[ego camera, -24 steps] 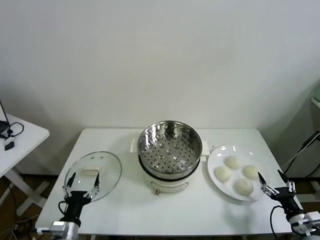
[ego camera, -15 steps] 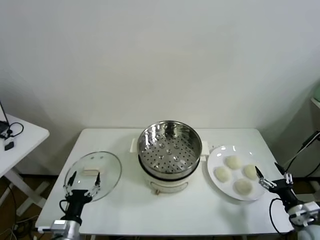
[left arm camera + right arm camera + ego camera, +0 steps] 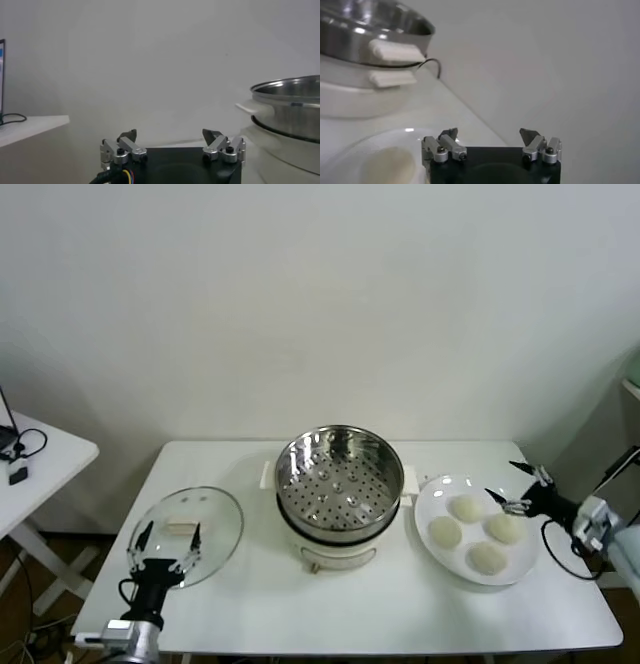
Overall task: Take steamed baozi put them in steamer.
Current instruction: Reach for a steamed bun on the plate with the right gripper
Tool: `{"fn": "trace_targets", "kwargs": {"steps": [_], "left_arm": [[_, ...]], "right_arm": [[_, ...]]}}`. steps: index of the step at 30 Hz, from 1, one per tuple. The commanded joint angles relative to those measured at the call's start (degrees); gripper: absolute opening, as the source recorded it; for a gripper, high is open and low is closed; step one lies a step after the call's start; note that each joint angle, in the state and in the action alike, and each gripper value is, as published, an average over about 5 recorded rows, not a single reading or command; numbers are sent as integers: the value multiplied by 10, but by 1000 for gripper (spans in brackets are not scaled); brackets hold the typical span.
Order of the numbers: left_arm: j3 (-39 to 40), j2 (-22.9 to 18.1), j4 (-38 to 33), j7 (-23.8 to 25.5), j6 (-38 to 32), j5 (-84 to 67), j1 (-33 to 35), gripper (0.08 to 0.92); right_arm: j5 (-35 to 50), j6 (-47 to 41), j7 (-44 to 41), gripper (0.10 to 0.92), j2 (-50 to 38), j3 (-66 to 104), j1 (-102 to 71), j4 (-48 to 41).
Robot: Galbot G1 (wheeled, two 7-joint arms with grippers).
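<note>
While no writing shows, the right hand [image 3: 519, 487] gapes over the steamed baozi [image 3: 506, 528].

Four steamed baozi [image 3: 465, 508], one steamer [image 3: 339, 474], one plate [image 3: 427, 509], one glass lid [image 3: 190, 529].

Four steamed baozi are seen on the right side of the desk [image 3: 350, 614], gathered in a loose cluster and lying slightly apart from one another. Each is a small, smooth, domed bun of cream-white dough. One baozi [image 3: 465, 508] lies farthest back, a second [image 3: 445, 532] to the left, a third [image 3: 506, 528] to the right, and a fourth [image 3: 487, 558] nearest the front edge. All are resting flat side down. The steamer [image 3: 340, 474] is placed at the middle of the desk, to the left of the buns. It is a round, shiny stainless-steel basket with a perforated bottom, set upright on a cream-white pot base, uncovered, with nothing inside.
</note>
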Motion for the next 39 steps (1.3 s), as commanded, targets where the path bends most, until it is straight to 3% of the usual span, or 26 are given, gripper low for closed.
{"fn": "trace_targets", "kwargs": {"steps": [1,6,11,17,39], "left_arm": [[1,20,-6,-4,7,-6,-4,823],[2,25,-6,-4,13,-10,-10,823],[-1,29,-7,-4,18,-13,-14,823],[-11,31,-7,-4,22,-17,-13,823],[-23,40,-5,-4,25,-22,-6,823]], "right_arm": [[-86,-3,-205,823,-79,-424,403,-110],[-156,24,-268,823,-37,-552,506,-149],[-244,62,-296,823,57,-590,553,-252],[-251,61,-296,823,151,-591,548,-325],[-268,49,-267,823,199,-532,447,-345]]}}
